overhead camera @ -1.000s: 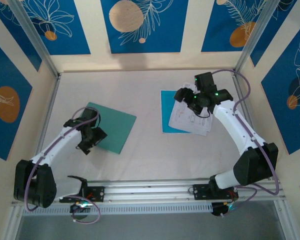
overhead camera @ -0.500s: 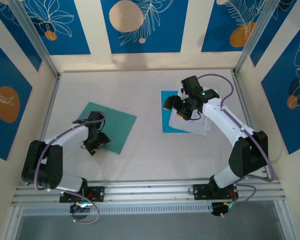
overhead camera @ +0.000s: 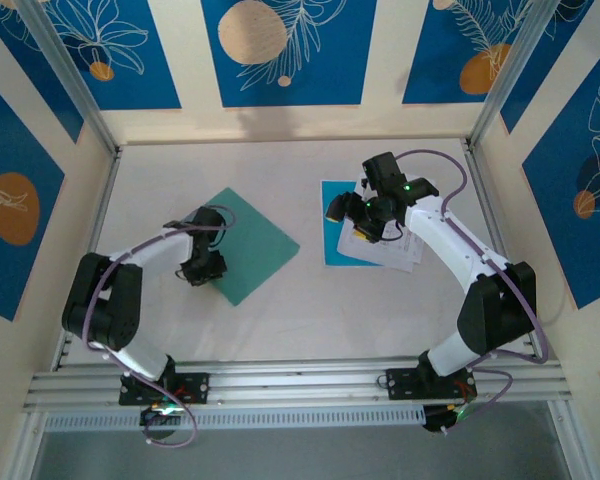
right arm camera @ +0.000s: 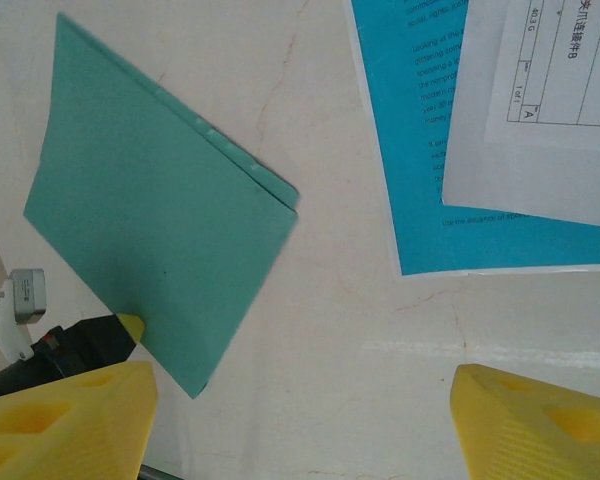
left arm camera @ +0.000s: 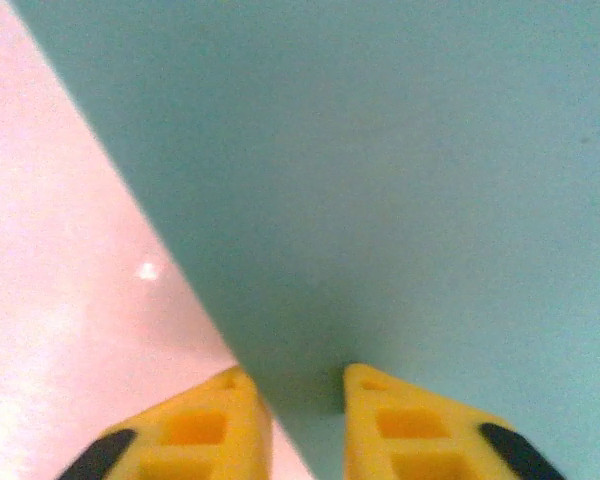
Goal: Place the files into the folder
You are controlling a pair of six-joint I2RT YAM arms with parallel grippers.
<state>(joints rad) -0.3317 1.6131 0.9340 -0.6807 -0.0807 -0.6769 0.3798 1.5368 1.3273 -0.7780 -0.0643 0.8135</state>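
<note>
The teal-green folder point(overhead camera: 252, 245) lies closed on the table, left of centre. My left gripper point(overhead camera: 204, 268) sits at its near-left edge. In the left wrist view the yellow fingers point(left arm camera: 215, 420) stand close together, and the folder point(left arm camera: 380, 180) edge runs between them; the gripper point(left arm camera: 305, 405) is closing on it. The files lie at the right: a bright-blue sheet point(overhead camera: 334, 240) with a white printed sheet point(overhead camera: 390, 248) partly on top. My right gripper point(overhead camera: 362, 214) hovers open over their left part. In the right wrist view it point(right arm camera: 300, 420) looks down on the folder point(right arm camera: 150, 210), the blue sheet point(right arm camera: 430, 190) and the white sheet point(right arm camera: 550, 100).
The pale table point(overhead camera: 280, 170) is fenced by aluminium posts point(overhead camera: 75, 90) and blue patterned wall panels. The rail point(overhead camera: 300, 380) that carries both arm bases runs along the near edge.
The left gripper is closing on the folder's edge, and the folder has turned and shifted to the right. The right arm moved left early on, then stayed still.
</note>
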